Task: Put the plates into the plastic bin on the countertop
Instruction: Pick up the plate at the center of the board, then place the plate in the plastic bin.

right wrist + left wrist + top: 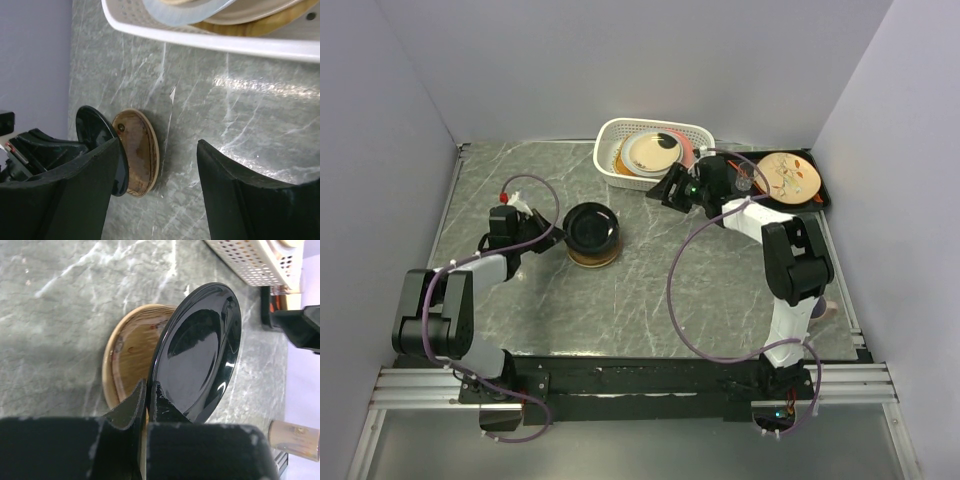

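Legible text, all three views: I find none.
Marks on the black plate (197,352): I read no brand or number on its glossy face.
Label on the plastic bin (605,160): I read none on its perforated wall.

The rim of the black plate (197,352) is pinched between the closed fingers of the left pincer (148,395), and the plate is held tilted over a tan plate (131,357), which is laid on the marbled surface (60,315). A perforated white plastic bin (250,260) is seen at the upper right.
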Available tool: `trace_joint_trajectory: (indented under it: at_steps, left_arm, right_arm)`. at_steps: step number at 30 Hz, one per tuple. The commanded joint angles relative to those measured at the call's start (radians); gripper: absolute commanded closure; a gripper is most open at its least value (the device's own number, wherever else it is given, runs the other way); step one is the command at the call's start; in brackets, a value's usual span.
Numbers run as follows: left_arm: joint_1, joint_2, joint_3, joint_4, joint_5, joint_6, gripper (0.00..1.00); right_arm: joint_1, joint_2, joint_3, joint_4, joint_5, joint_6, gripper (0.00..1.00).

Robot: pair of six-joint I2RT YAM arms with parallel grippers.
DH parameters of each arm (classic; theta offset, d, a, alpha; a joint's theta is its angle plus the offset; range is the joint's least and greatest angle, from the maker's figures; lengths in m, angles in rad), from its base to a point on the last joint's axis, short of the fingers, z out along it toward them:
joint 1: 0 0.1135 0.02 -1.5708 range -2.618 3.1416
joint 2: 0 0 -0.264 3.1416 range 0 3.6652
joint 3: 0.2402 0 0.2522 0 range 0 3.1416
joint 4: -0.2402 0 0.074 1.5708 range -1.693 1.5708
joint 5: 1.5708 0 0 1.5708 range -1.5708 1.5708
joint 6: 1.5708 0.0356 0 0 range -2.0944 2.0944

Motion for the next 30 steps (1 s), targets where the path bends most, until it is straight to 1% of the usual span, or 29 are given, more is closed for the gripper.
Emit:
trace_joint_trajectory:
  at_steps: [1, 3, 6, 17, 22, 28, 30]
  left_arm:
    - [-0.005, -0.059, 0.036, 0.042, 0.06, -0.011, 0.99]
    - [-0.005, -0.07, 0.039, 0.035, 0.065, -0.008, 0.99]
    - [-0.005, -0.083, 0.042, 0.027, 0.074, -0.007, 0.99]
    - [-0.005, -0.113, 0.032, 0.029, 0.099, -0.016, 0.99]
    - [-0.005, -0.133, 0.028, 0.018, 0.091, -0.014, 0.99]
    - [-0.005, -0.142, 0.025, 0.021, 0.094, -0.017, 0.99]
    - [-0.005, -0.142, 0.024, 0.024, 0.094, -0.019, 0.99]
  right_arm:
    - [0.052, -0.062, 0.001, 0.046, -0.026, -0.031, 0.22]
    - [0.068, -0.059, 0.013, 0.037, -0.024, -0.046, 0.19]
    - [0.104, -0.043, 0.028, 0.038, -0.043, -0.049, 0.18]
    - [0.209, 0.015, 0.082, 0.049, -0.077, -0.042, 0.18]
    - [0.243, 0.043, 0.128, 0.009, -0.07, -0.051, 0.21]
    - [0.249, 0.067, 0.149, -0.003, -0.083, -0.048, 0.3]
    - [0.249, 0.076, 0.154, -0.008, -0.09, -0.046, 0.34]
